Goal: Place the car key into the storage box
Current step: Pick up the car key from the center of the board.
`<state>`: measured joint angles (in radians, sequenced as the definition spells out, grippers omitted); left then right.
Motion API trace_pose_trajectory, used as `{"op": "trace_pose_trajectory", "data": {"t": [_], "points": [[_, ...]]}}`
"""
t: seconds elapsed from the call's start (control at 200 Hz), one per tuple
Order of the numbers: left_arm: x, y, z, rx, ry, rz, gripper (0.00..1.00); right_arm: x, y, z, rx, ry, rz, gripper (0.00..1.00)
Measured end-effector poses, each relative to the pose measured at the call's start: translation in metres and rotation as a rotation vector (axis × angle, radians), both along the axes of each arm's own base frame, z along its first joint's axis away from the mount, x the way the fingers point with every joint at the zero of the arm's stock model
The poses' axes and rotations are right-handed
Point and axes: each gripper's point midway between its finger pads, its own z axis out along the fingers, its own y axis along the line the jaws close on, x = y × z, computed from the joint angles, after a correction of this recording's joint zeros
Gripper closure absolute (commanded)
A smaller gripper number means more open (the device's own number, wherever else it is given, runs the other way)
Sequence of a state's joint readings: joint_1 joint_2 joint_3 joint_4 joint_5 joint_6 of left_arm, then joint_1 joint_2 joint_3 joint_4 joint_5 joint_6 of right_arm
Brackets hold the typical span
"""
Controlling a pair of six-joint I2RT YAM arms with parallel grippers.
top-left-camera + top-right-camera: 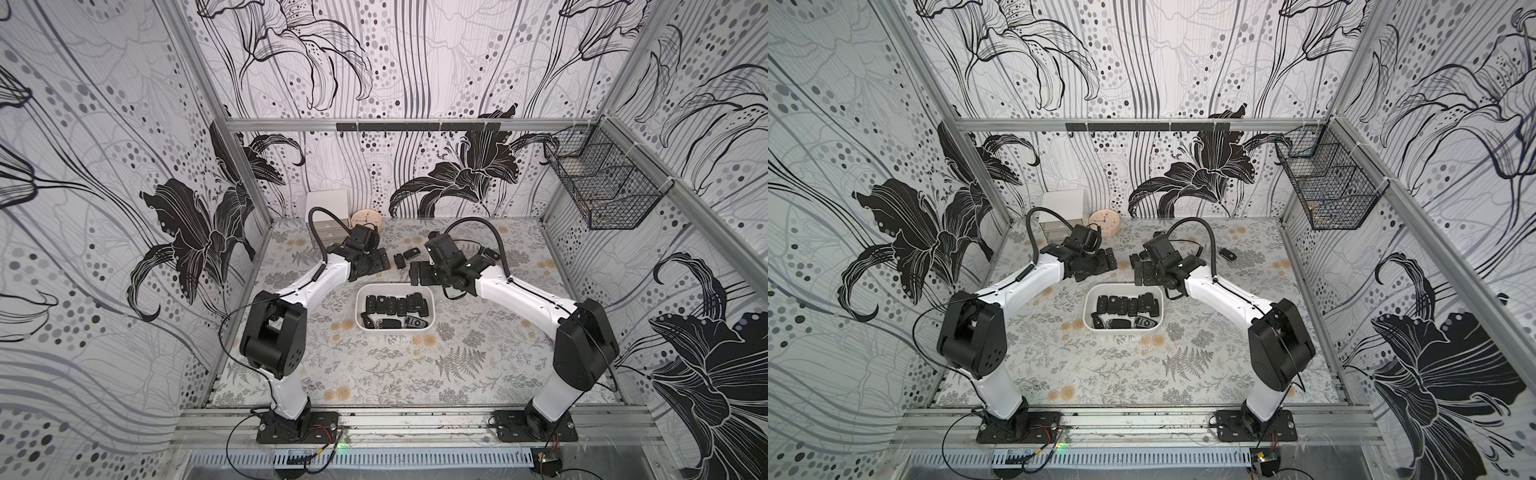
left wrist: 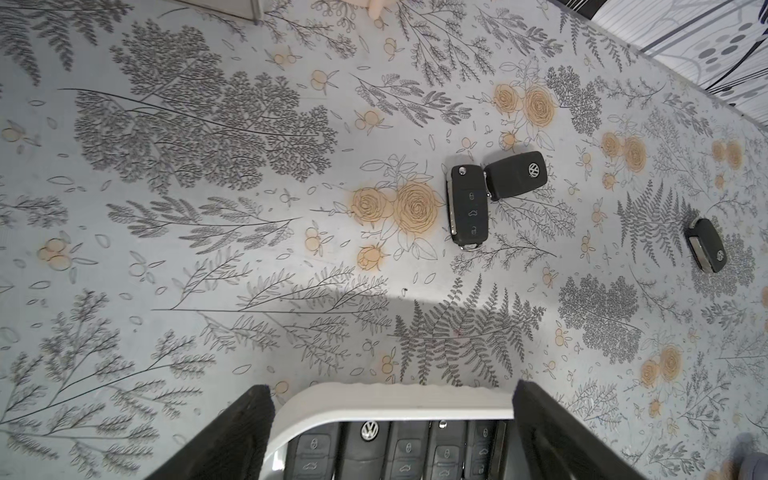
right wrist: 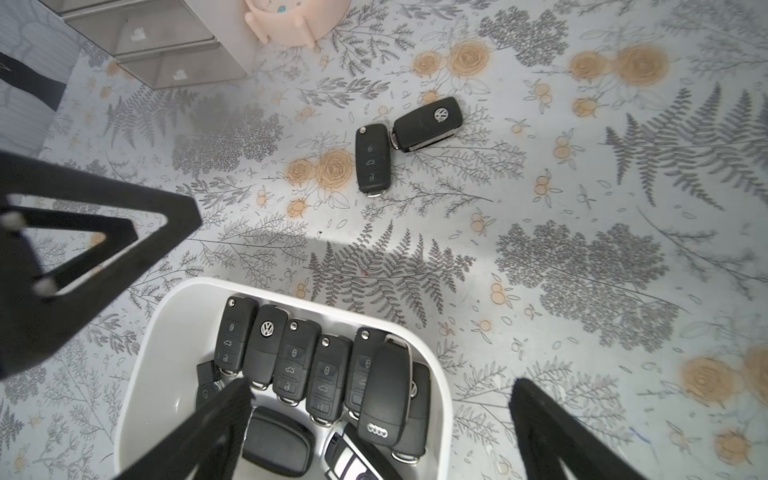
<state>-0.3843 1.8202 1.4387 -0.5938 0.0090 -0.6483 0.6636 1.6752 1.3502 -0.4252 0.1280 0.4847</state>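
Hovering right end effector (image 3: 382,386), storage box (image 3: 166,332) beneath

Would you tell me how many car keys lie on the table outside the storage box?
3. A buttons-up key and a logo-up key touch just beyond the storage box; a third key lies apart, nearer the right arm. Others may hide under the arms.

Open table (image 1: 374,374) surrounds the two touching keys (image 3: 372,158) behind the box (image 1: 390,329). Fobs (image 3: 324,374) nearly fill the box. The cabinet (image 1: 328,199) and clock (image 1: 365,218) block the back-left corner.
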Motion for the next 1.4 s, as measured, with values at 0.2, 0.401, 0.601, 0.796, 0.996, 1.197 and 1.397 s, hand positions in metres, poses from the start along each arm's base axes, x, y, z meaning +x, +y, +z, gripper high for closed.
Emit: {"op": "trace_pose_trajectory", "data": {"t": [0.2, 0.401, 0.601, 0.796, 0.996, 1.197, 1.397], "points": [[0.025, -0.029, -0.019, 0.047, 0.018, -0.021, 0.15, -0.006, -0.012, 0.013, 0.008, -0.026, -0.016, 0.0], [0.053, -0.051, -0.044, 0.107, 0.039, -0.027, 0.17, -0.016, -0.021, 0.011, 0.001, -0.019, -0.023, 0.0], [0.076, -0.064, -0.073, 0.162, 0.06, -0.021, 0.18, -0.024, -0.03, 0.015, 0.0, -0.02, -0.04, 0.0], [0.097, -0.066, -0.098, 0.213, 0.07, -0.014, 0.2, -0.031, -0.039, 0.024, 0.004, -0.035, -0.061, 0.0], [0.105, -0.06, -0.104, 0.263, 0.063, -0.005, 0.28, -0.036, -0.044, 0.019, -0.012, -0.021, -0.068, 0.0], [0.108, -0.057, -0.106, 0.289, 0.053, -0.007, 0.45, -0.036, -0.046, 0.018, -0.018, -0.018, -0.071, 0.0], [0.108, -0.057, -0.106, 0.291, 0.053, -0.015, 0.58, -0.036, -0.046, 0.018, -0.018, -0.018, -0.071, 0.0]]}}
